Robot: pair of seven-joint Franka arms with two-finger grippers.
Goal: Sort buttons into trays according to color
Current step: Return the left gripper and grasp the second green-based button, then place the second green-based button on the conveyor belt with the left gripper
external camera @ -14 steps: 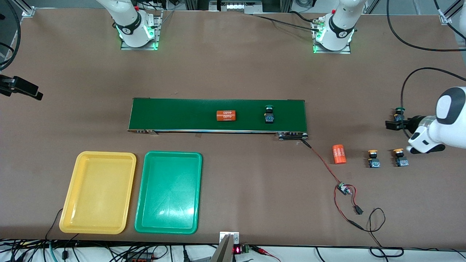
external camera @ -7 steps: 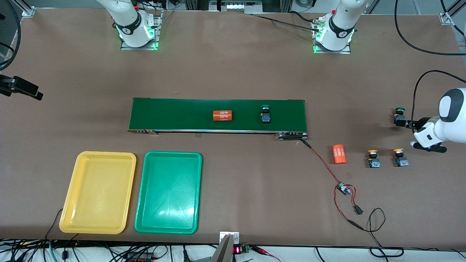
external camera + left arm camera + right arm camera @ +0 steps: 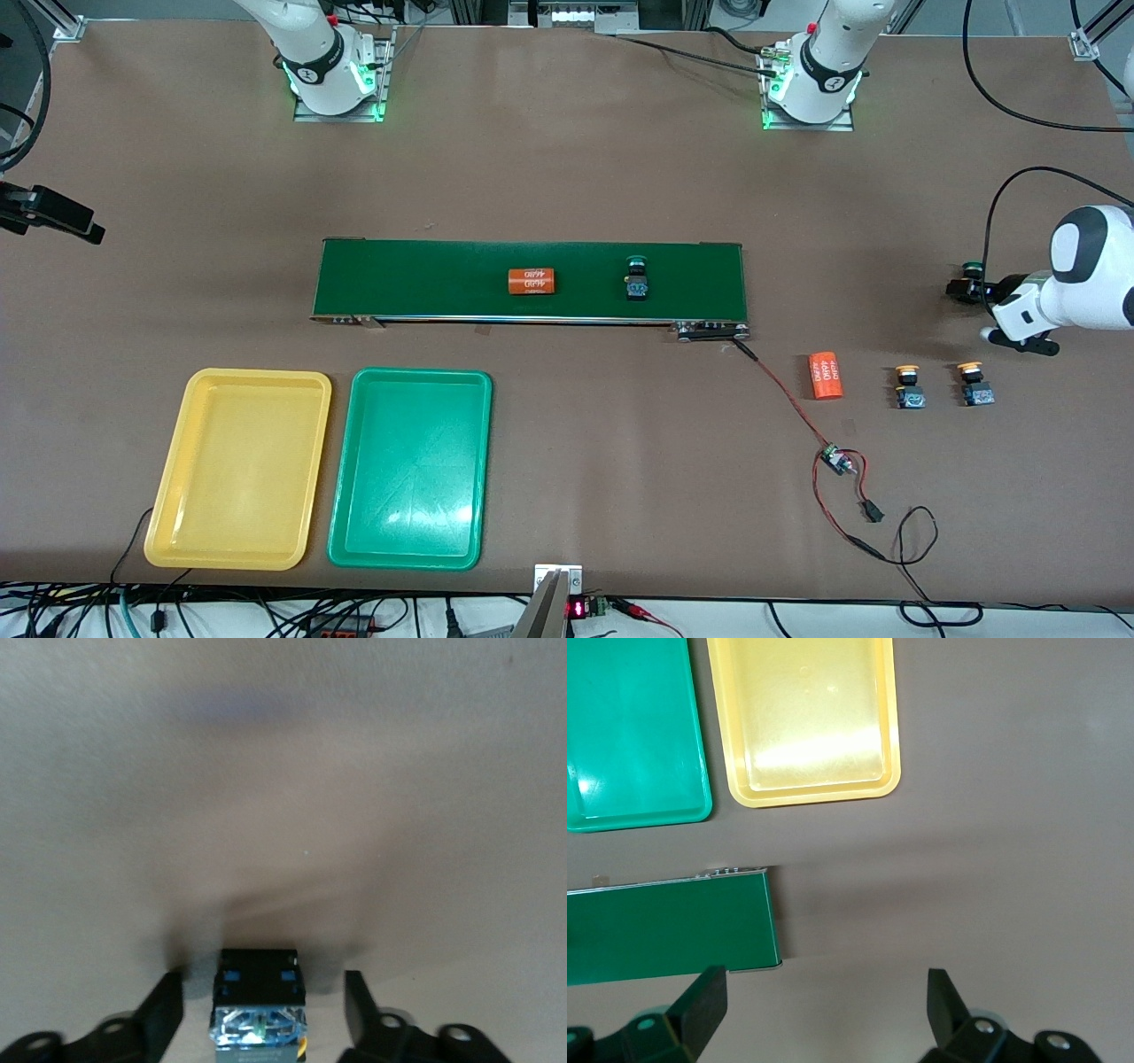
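Brown desk [image 3: 567,177] carrying a green conveyor belt [image 3: 425,279], the landmark here. On the belt lie an orange cylinder [image 3: 532,281] and a green button [image 3: 635,278]; nearer the camera than the belt sit the yellow tray [image 3: 168,514] and green tray [image 3: 483,461], both without buttons. Past the belt's left-arm end, the left gripper [image 3: 264,1019] straddles a second green button [image 3: 259,1010], its fingers [image 3: 164,1010] spread and apart from the body; two yellow buttons [image 3: 908,387] and another cylinder [image 3: 825,375] lie near. Risk: an off-centre closure could tip or pinch the button askew. Its cap is cut off in the wrist view. The right gripper [image 3: 824,1010] waits unclenched above the belt's right-arm end, at the left edge of the front view.
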